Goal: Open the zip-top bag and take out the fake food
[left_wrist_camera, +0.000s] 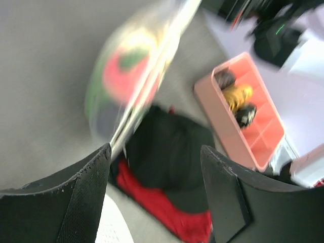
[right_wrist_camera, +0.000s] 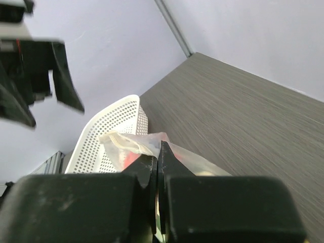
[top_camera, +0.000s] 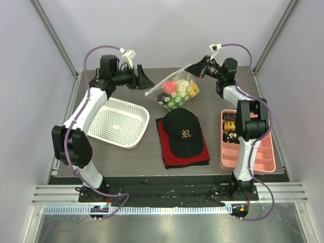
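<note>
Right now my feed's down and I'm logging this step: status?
Left gripper open, empty. Right gripper shut on zip-top bag edge; fake food inside. Nothing blocking.

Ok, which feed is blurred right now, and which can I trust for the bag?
Left wrist: motion-smeared, the zip-top bag is just a streak, only the fingers look crisp. Top external: sharp and evenly lit, the bag plainly held by the right gripper. Right wrist: sharp on the pinched bag edge, the left gripper slightly blurred in the corner.

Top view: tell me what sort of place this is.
Probably a robot lab cell, not a home: two arms bolted at the table edge, blank panel walls around it, and staged props such as a basket, cap and tray.
</note>
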Controlling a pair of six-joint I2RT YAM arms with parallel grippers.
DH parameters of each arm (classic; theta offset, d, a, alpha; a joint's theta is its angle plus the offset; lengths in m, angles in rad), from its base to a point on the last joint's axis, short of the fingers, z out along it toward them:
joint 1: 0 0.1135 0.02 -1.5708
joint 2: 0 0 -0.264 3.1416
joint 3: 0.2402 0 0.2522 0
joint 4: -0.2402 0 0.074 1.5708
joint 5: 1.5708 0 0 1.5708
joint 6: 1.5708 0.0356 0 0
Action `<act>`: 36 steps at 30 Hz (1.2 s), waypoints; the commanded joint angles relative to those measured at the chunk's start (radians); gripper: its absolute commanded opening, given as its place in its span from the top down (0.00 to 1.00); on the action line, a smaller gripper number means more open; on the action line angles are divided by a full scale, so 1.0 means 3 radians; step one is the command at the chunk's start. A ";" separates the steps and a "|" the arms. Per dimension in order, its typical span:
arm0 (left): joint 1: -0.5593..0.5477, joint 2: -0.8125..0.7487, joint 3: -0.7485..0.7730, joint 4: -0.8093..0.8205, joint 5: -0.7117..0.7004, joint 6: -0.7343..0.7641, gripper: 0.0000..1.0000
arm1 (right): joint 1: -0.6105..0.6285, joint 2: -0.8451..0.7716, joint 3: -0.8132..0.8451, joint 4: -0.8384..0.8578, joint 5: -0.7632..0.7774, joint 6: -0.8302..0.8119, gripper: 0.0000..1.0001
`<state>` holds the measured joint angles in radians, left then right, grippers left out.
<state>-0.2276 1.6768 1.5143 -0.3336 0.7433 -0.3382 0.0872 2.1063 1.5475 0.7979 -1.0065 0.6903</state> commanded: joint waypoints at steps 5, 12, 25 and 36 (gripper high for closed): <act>-0.0131 0.0745 0.1210 0.0247 0.0058 -0.0146 0.45 | 0.0098 -0.0052 0.0216 0.0318 -0.0383 0.0067 0.99; -0.0484 0.1083 0.1675 0.0126 -0.0192 0.0349 0.50 | 0.0118 -0.0077 0.0241 0.0071 -0.0383 -0.0087 0.98; -0.0786 0.1252 0.1896 -0.0003 -0.1128 0.0647 0.71 | 0.0139 -0.0098 0.0257 -0.0031 -0.0378 -0.0153 0.99; -0.0842 0.1288 0.1902 -0.0064 -0.1046 0.0723 0.70 | 0.0149 -0.0087 0.0293 -0.0057 -0.0378 -0.0153 0.99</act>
<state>-0.4667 2.0602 2.0483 -0.3500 0.4248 -0.1505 0.1234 2.1208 1.5909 0.7643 -1.1072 0.6563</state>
